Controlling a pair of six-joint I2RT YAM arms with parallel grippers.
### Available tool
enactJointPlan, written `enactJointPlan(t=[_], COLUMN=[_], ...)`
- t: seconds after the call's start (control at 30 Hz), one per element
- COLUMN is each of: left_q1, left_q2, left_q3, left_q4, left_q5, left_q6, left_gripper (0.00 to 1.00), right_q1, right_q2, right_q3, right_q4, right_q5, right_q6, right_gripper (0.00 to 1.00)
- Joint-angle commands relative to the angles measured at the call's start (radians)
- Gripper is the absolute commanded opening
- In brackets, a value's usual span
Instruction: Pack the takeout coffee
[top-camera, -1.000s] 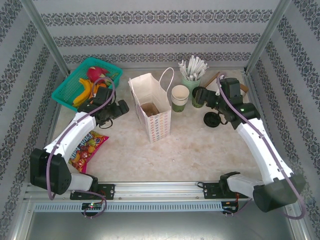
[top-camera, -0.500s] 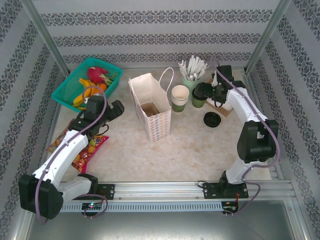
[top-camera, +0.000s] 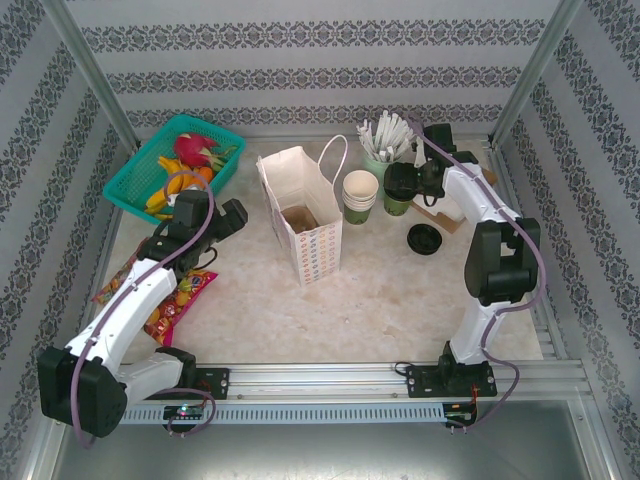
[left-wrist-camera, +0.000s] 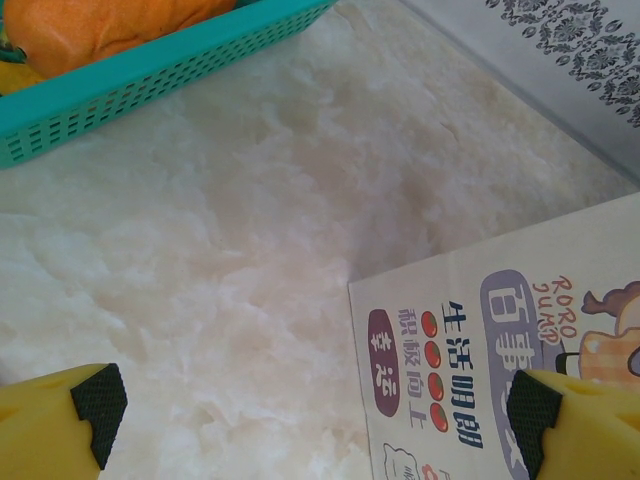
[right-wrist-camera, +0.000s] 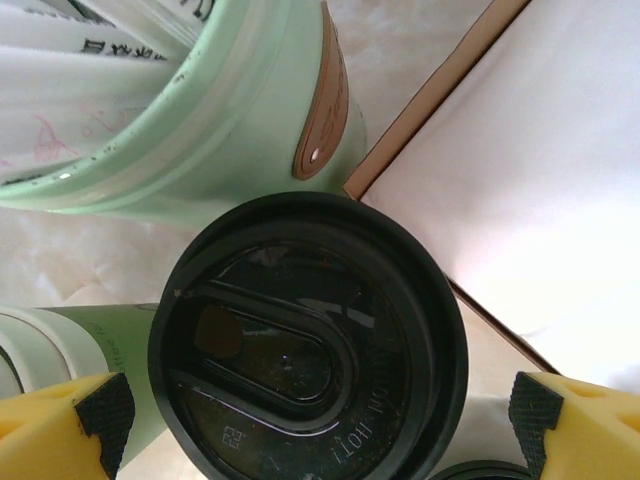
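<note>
Near side of the paper bag, off to its left, a candy packet lay flat on the table. L gripper sat just left of the bag, fingers spread wide w/ nothing between them. On its wrist cam I saw bare tabletop under the gap and the bag's printed face by one pad. To the bag's right, approx level w/ its near end, a loose black lid lay by itself. Further back on that side stood the takeout coffee, upright, lid on, just beyond a stack of lidless cups that stood beside the bag. R gripper hovered over the coffee, fingers spread either side of the lid, not pinching it. Behind the coffee was a mint holder of wrapped straws. Back left of the bag sat a teal basket w/ fruit.
</note>
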Motion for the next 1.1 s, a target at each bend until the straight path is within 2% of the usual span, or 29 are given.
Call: enactJointPlan(t=[0.0, 0.1, 0.37, 0.67, 0.87, 1.07], left_q1=[0.004, 0.003, 0.004, 0.005, 0.004, 0.004], left_q2=[0.004, 0.004, -0.002, -0.01, -0.014, -0.014], left_q3=[0.041, 0.044, 0.038, 0.037, 0.039, 0.039], left_q4=[-0.001, -0.009, -0.01, -0.018, -0.021, -0.02], left_q5=[-0.009, -0.021, -0.029, -0.033, -0.043, -0.097], left_q6=[-0.002, 0.003, 0.003, 0.006, 0.011, -0.012], left_gripper=[1.0, 1.0, 1.0, 1.0, 1.0, 1.0], right_q1=[0.005, 0.005, 0.006, 0.006, 0.016, 0.053], right_q2=[0.032, 0.049, 0.082, 0.077, 0.016, -0.068], right_q3=[0.037, 0.05, 0.07, 0.057, -0.019, -0.136], right_q4=[-0.027, -0.037, -0.039, -0.047, -0.045, -0.051], right_q5=[-0.019, 0.013, -0.004, -0.064, -0.078, -0.047], right_q6=[-0.052, -0.049, -0.043, -0.024, 0.021, 0.055], right_gripper=[0.98, 0.98, 0.98, 0.82, 0.8, 0.81])
